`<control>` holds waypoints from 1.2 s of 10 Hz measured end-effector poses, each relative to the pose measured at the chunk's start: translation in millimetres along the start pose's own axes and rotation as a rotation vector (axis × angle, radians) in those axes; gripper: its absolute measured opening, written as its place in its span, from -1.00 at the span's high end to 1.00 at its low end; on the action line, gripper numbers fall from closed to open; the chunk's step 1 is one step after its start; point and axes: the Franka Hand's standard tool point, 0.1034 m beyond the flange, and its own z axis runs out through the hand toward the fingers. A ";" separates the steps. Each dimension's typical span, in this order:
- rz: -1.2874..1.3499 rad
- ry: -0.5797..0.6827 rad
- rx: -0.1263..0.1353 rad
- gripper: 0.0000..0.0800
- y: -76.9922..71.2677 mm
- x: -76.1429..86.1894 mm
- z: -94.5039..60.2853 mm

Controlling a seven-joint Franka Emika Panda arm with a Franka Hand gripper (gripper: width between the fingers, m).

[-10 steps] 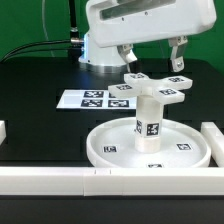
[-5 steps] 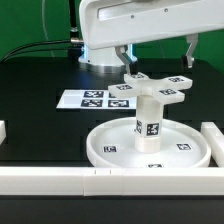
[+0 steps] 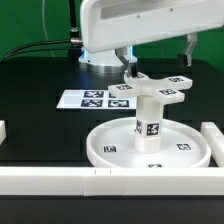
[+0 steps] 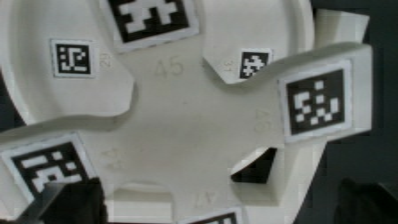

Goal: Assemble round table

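The large rimmed disc (image 3: 100, 150) lies on the black table near the front. The short cylinder (image 3: 148, 122) stands upright on its central hub. The cross-shaped piece (image 3: 155, 88) lies flat on top of the cylinder. My gripper (image 3: 158, 57) hangs just above and behind the cross, open and empty, with one finger over one of its arms and the other past its edge. In the wrist view the cross-shaped piece (image 4: 178, 120) and its tags fill the picture, with my gripper (image 4: 210, 205) over it and a dark finger (image 4: 68, 200) at the edge.
The marker board (image 3: 95, 100) lies flat behind the disc. Long white bars run along the front (image 3: 60, 180) and stand at the exterior view's right (image 3: 212, 135) and left (image 3: 3, 130). The arm's base is at the back.
The jaws have stayed open, and the gripper has moved slightly without rising or sinking. The cross, cylinder and disc have not moved.
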 end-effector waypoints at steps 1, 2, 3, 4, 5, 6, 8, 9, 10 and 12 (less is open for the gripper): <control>-0.178 -0.020 -0.021 -0.62 -2.1 -1.7 3.2; -0.290 -0.037 -0.030 -0.62 -3.4 -2.1 3.8; -0.388 -0.061 -0.036 -0.62 -3.1 -0.2 3.7; -0.478 -0.072 -0.037 -0.62 2.3 3.3 5.0; -0.530 -0.071 -0.039 -0.62 4.2 3.7 5.4; -0.590 -0.074 -0.038 -0.62 5.0 3.3 5.6; -0.695 -0.082 -0.041 -0.62 7.8 2.6 5.5; -0.744 -0.085 -0.046 -0.62 6.8 2.4 6.4; -0.854 -0.098 -0.050 -0.62 6.9 1.4 7.0; -0.960 -0.107 -0.046 -0.62 8.7 -0.3 8.2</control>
